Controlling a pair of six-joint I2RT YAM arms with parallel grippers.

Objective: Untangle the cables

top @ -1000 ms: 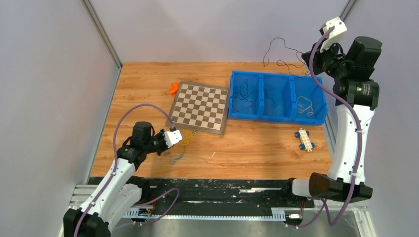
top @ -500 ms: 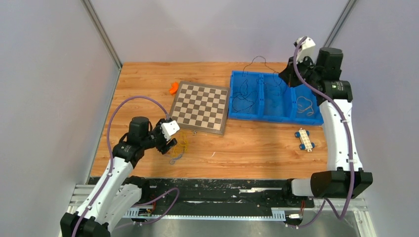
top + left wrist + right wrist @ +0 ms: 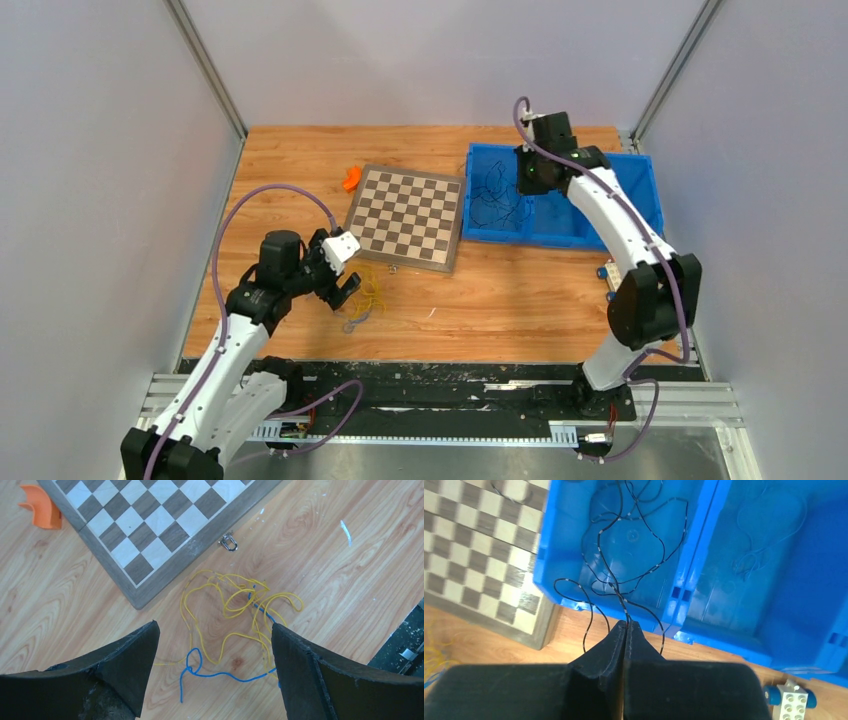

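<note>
Plain wooden table [image 3: 300, 180] boxed in by grey walls, nothing fancy.

Right side first. The right gripper [image 3: 625, 625] has its fingers pinched flat together, with a strand of the black cable [image 3: 600, 550] running straight into the seam, so I'd call that a firm hold on it. From there the cable fans out in loose loops over the floor of the left compartment of the blue bin [image 3: 559, 555], and a couple of loops hang in the air from the gripper. My guess is that each separated cable gets its own compartment, and this one is being lowered in.

The left gripper [image 3: 214, 629] has its fingers spread wide with nothing between them. It hangs right above the yellow cable [image 3: 235, 605], which lies in a curly heap on the table just off the near corner of the chessboard [image 3: 150, 525]. A thin blue cable [image 3: 235, 679] threads through the heap's near side. The jaws bracket the heap, which looks like lining up for a grab. The awkward bit will be catching yellow without dragging blue along.
</note>
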